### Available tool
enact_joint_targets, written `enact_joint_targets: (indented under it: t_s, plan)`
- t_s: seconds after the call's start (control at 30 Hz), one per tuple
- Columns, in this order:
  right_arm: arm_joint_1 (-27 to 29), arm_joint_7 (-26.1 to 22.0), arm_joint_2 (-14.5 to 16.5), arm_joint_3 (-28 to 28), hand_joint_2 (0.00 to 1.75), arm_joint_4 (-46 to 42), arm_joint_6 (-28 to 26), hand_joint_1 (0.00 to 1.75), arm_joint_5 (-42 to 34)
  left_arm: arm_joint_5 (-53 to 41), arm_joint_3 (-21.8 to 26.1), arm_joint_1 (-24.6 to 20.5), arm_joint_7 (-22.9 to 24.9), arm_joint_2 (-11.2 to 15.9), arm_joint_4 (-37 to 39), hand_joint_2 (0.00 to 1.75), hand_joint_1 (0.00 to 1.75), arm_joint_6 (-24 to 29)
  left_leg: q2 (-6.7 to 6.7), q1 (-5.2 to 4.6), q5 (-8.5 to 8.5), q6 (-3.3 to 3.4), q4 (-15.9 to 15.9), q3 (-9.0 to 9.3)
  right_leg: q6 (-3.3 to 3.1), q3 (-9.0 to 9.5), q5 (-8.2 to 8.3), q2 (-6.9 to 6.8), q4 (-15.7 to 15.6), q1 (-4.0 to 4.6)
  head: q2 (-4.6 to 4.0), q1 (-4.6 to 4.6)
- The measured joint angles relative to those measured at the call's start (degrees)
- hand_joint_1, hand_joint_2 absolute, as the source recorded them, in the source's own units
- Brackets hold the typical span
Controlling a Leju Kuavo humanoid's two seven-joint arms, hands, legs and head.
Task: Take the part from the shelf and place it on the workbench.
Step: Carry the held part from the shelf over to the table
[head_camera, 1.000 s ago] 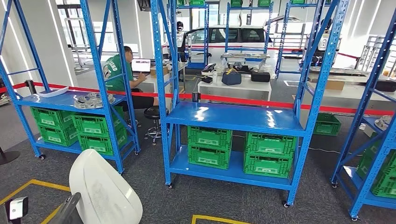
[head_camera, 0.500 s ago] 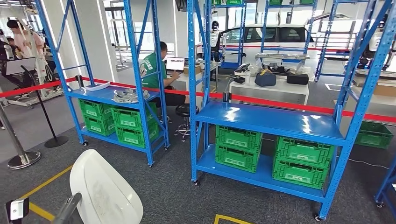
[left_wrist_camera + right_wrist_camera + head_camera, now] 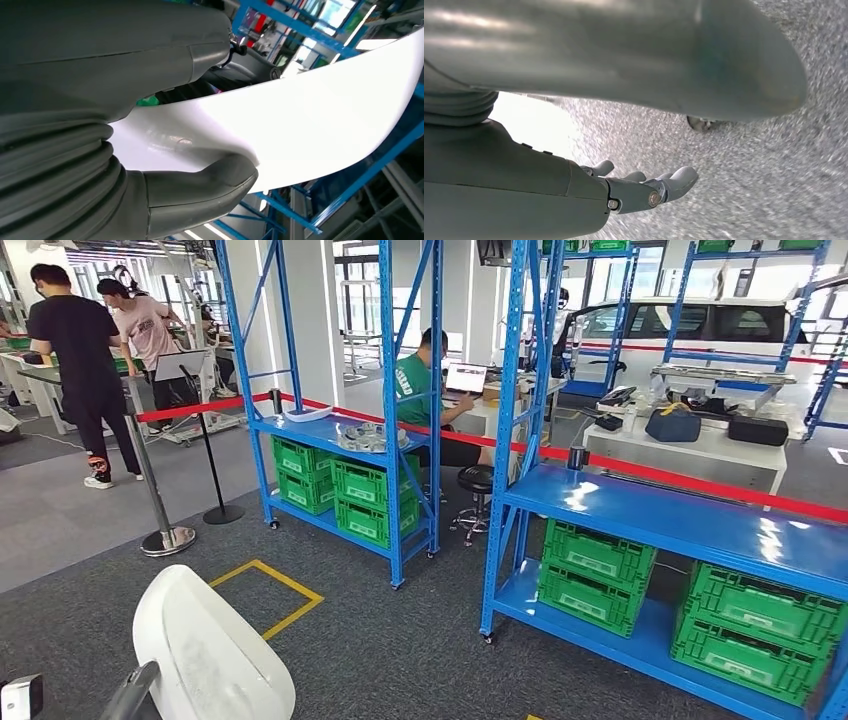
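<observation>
Gripping a large white curved part between thumb and fingers, the robot's left hand holds the panel low in front of its body, above grey carpet marked with yellow tape. In the head view the part rises from the bottom left of the frame. The right hand hangs over the carpet with fingers apart and slightly curled, holding nothing. Ahead stand two blue shelf racks: the nearer one has a bare blue middle shelf and green crates on its bottom shelf; the farther one carries pale parts along its middle shelf and more green crates below. A red barrier tape runs behind the racks. A person in a green shirt sits at a laptop beyond them, and two people stand at far left.
</observation>
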Motion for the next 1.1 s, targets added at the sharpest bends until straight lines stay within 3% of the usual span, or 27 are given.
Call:
enact_joint_targets:
  t_s: [0.03, 0.1, 0.13, 0.17, 0.23, 0.3, 0.33, 0.37, 0.43, 0.5, 0.53, 0.6, 0.63, 0.7, 0.77, 0.8, 0.83, 0.87, 0.9, 0.93, 1.0, 1.03, 1.1]
  plan:
    - [0.02, -0.23, 0.01, 0.06, 0.0, 0.0, 0.26, 0.0, 0.36, 0.23, 0.61, 0.43, -0.44, 0.51, -0.67, 1.75, 1.75, 0.02, -0.6, 0.04, 0.13, -0.46, -0.07, -0.2, -0.22, 0.3, -0.02, 0.49, -0.83, 0.09, 0.0, 0.0]
    - [0.06, -0.54, 0.14, 0.19, 0.0, 0.0, 0.66, 0.0, 1.08, 0.6, 2.35, 1.79, -1.0, 1.84, -2.29, 1.75, 1.75, 0.2, -1.7, 0.18, 0.55, -1.43, -0.45, -0.55, -0.79, 0.32, 0.3, -0.86, -1.13, 0.17, 0.0, 0.01]
    - [0.07, -0.56, 0.22, 0.23, 0.0, 0.0, 0.66, 0.0, 1.3, 0.78, 3.34, 2.47, -1.09, 2.5, -3.06, 1.75, 1.75, 0.3, -1.13, 0.15, 0.4, -1.77, -0.2, -0.86, -1.22, 0.38, 0.56, -1.54, -1.42, 0.08, 0.0, -0.06]
    - [0.1, -0.52, 0.3, 0.25, 0.0, 0.0, 0.63, 0.0, 1.48, 0.91, 4.22, 2.92, -1.12, 3.02, -3.65, 1.75, 1.75, 0.41, 0.19, 0.07, -0.37, -2.02, 0.93, -1.56, -1.66, 0.45, 0.8, -2.37, -1.72, -0.03, 0.0, -0.16]
    - [0.23, -0.37, 0.37, 0.27, 0.0, 0.0, 0.59, 0.0, 1.85, 1.05, 5.57, 3.44, -1.21, 3.54, -4.54, 1.75, 1.75, 0.63, 4.02, -0.08, -3.84, -2.39, 6.72, -4.31, -2.24, 0.5, 0.99, -4.22, -2.04, 0.0, 0.0, -0.38]
    - [0.39, -0.24, 0.39, 0.37, 0.0, 0.0, 0.65, 0.0, 2.23, 1.05, 6.61, 4.16, -1.28, 3.6, -5.22, 1.75, 1.75, 1.04, 5.77, 0.06, -7.08, -2.79, 13.9, -7.4, -2.44, 0.45, 0.91, -6.2, -2.03, 0.16, 0.0, -0.42]
    - [0.41, -0.21, 0.4, 0.46, 0.0, 0.0, 0.68, 0.0, 2.4, 1.03, 7.19, 4.68, -1.3, 3.62, -5.56, 1.75, 1.75, 1.24, 6.11, 0.16, -7.37, -2.93, 15.41, -7.84, -2.44, 0.44, 0.87, -7.13, -2.01, 0.19, 0.0, -0.43]
    - [0.4, -0.21, 0.43, 0.56, 0.0, 0.0, 0.69, 0.0, 2.53, 1.0, 7.79, 5.15, -1.31, 3.66, -5.93, 1.75, 1.75, 1.38, 6.4, 0.25, -6.64, -3.01, 14.65, -7.11, -2.39, 0.44, 0.82, -7.98, -1.99, 0.19, 0.0, -0.43]
    - [0.34, -0.22, 0.5, 0.72, 0.0, 0.0, 0.7, 0.0, 2.7, 0.98, 8.86, 5.64, -1.33, 3.79, -6.74, 1.75, 1.75, 1.43, 8.26, 0.35, -3.65, -3.03, 7.52, -2.74, -2.06, 0.53, 0.59, -9.54, -1.79, 0.24, 0.0, -0.43]
    - [0.3, -0.28, 0.54, 0.81, 0.0, 0.0, 0.73, 0.0, 2.77, 0.99, 9.59, 5.81, -1.45, 3.88, -7.51, 1.75, 1.75, 1.45, 10.61, 0.16, -1.81, -2.46, 1.34, 0.87, -1.47, 0.68, 0.12, -10.94, -1.39, 0.56, 0.0, -0.4]
    - [0.26, -0.35, 0.53, 0.86, 0.0, 0.0, 0.77, 0.0, 2.81, 0.99, 9.96, 6.03, -1.54, 3.91, -7.84, 1.75, 1.75, 1.47, 11.1, 0.04, -1.6, -2.04, 0.17, 1.52, -1.15, 0.8, -0.07, -11.59, -1.28, 0.74, 0.0, -0.36]
    - [0.12, -0.52, 0.53, 1.02, 0.0, 0.0, 0.92, 0.0, 2.83, 1.0, 10.84, 6.8, -1.68, 3.99, -8.48, 1.75, 1.75, 1.5, 9.76, -0.09, -1.42, -1.16, 0.12, 1.31, -0.58, 1.03, -0.26, -12.75, -1.29, 0.79, 0.0, -0.28]
    - [0.0, -0.57, 0.53, 1.12, 0.0, 0.0, 0.97, 0.0, 2.83, 1.01, 11.39, 7.17, -1.71, 4.06, -8.85, 1.75, 1.75, 1.5, 9.1, -0.02, -1.28, -0.8, 0.03, 1.22, -0.22, 1.06, -0.55, -12.27, -1.05, 0.65, 0.0, -0.26]
    - [-0.15, -0.57, 0.55, 1.29, 0.0, 0.0, 0.92, 0.0, 2.8, 1.03, 12.22, 7.48, -1.73, 4.13, -9.58, 1.75, 1.75, 1.52, 7.77, 0.22, -0.91, 0.0, -0.19, 1.07, 0.38, -0.31, -2.88, -8.97, 2.32, 0.35, 0.0, -0.2]
    - [-0.1, -0.53, 0.56, 1.34, 0.0, 0.0, 0.71, 0.0, 2.71, 1.05, 12.57, 7.47, -1.66, 3.98, -9.91, 1.75, 1.75, 1.62, 6.36, 0.25, -0.72, 0.47, -0.18, 0.79, 0.6, -3.82, -6.66, -5.66, 9.77, 0.25, 0.0, -0.11]
    - [-0.05, -0.51, 0.57, 1.34, 0.0, 0.0, 0.63, 0.0, 2.67, 1.05, 12.68, 7.49, -1.62, 3.88, -9.94, 1.75, 1.75, 1.7, 5.58, 0.21, -0.68, 0.58, -0.13, 0.66, 0.6, -5.62, -7.89, -5.14, 13.27, 0.27, 0.0, -0.1]
    - [-0.01, -0.52, 0.58, 1.34, 0.0, 0.0, 0.57, 0.0, 2.63, 1.04, 12.82, 7.49, -1.58, 3.82, -9.94, 1.75, 1.75, 1.79, 4.72, 0.16, -0.64, 0.6, -0.06, 0.56, 0.52, -6.69, -8.08, -4.92, 15.2, 0.29, 0.0, -0.09]
    - [-0.01, -0.54, 0.58, 1.34, 0.0, 0.0, 0.54, 0.0, 2.61, 1.04, 13.01, 7.48, -1.56, 3.78, -9.94, 1.75, 1.75, 1.87, 3.84, 0.14, -0.6, 0.58, 0.02, 0.5, 0.37, -6.7, -7.12, -4.77, 14.89, 0.31, 0.0, -0.09]
    - [-0.04, -0.56, 0.58, 1.34, 0.0, 0.0, 0.52, 0.0, 2.57, 1.03, 13.18, 7.47, -1.54, 3.77, -9.96, 1.75, 1.75, 1.91, 2.99, 0.13, -0.54, 0.51, 0.09, 0.48, 0.13, -5.59, -5.26, -4.47, 12.32, 0.32, 0.0, -0.08]
    - [-0.09, -0.58, 0.57, 1.34, 0.0, 0.0, 0.51, 0.0, 2.53, 1.03, 13.33, 7.45, -1.53, 3.77, -10.0, 1.75, 1.75, 1.93, 2.2, 0.17, -0.47, 0.4, 0.14, 0.47, -0.22, -3.63, -3.0, -3.54, 8.15, 0.34, 0.0, -0.08]
    - [-0.21, -0.58, 0.55, 1.34, 0.0, 0.0, 0.5, 0.0, 2.5, 1.03, 13.55, 7.4, -1.51, 3.72, -10.08, 1.75, 1.75, 1.94, 0.83, 0.18, -0.3, -0.11, 0.19, 0.35, -0.76, -0.36, -0.3, -1.37, 1.07, 0.49, 0.0, -0.1]
    - [-0.26, -0.57, 0.54, 1.34, 0.0, 0.0, 0.5, 0.0, 2.48, 1.03, 13.62, 7.39, -1.5, 3.7, -10.1, 1.75, 1.75, 1.95, 0.24, 0.27, -0.16, -0.47, 0.12, 0.24, -0.92, 0.39, 0.11, -0.77, -0.64, 0.64, 0.0, -0.1]
    - [-0.35, -0.58, 0.55, 1.34, 0.0, 0.0, 0.49, 0.0, 2.49, 1.03, 13.76, 7.4, -1.47, 3.71, -10.13, 1.75, 1.75, 1.96, -1.03, 0.46, 0.28, -1.38, -0.32, -0.01, -1.22, 0.6, 0.3, -1.62, -1.31, 0.9, 0.0, -0.08]
